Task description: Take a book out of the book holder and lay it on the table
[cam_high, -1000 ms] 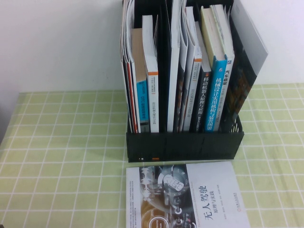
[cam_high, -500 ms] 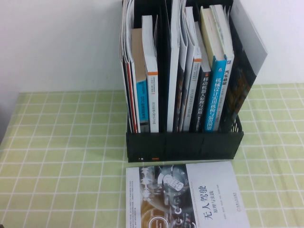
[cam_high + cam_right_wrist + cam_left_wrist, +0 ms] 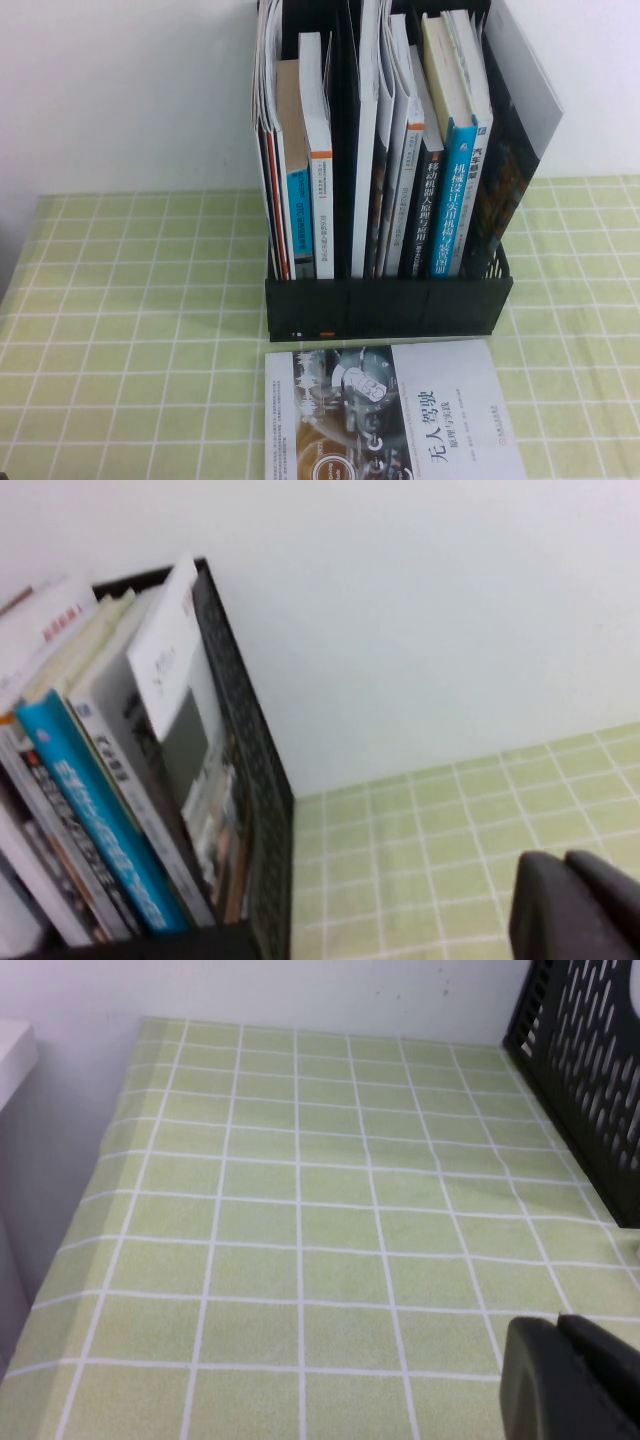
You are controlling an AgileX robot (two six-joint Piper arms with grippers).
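White paperback book [image 3: 392, 412] with grey-brown collage lying flat on pale green gridded cloth surface [image 3: 130, 330] at 6 o'clock, black plastic book holder [image 3: 388, 305] just beyond, left tool [image 3: 575, 1380] pressed together over bare cloth at 9 o'clock, right tool [image 3: 580, 905] pressed together, empty, at 3 o'clock.

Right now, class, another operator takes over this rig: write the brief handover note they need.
Left gripper: empty, fingers together, above bare table on the holder's left.
Right gripper: shut, empty, raised beside the holder's right wall.
The book lies flat, cover up, on the table directly in front of the book holder, apart from it.
Done: book taken out and laid down.
Left: nothing apparent; other books stay racked.
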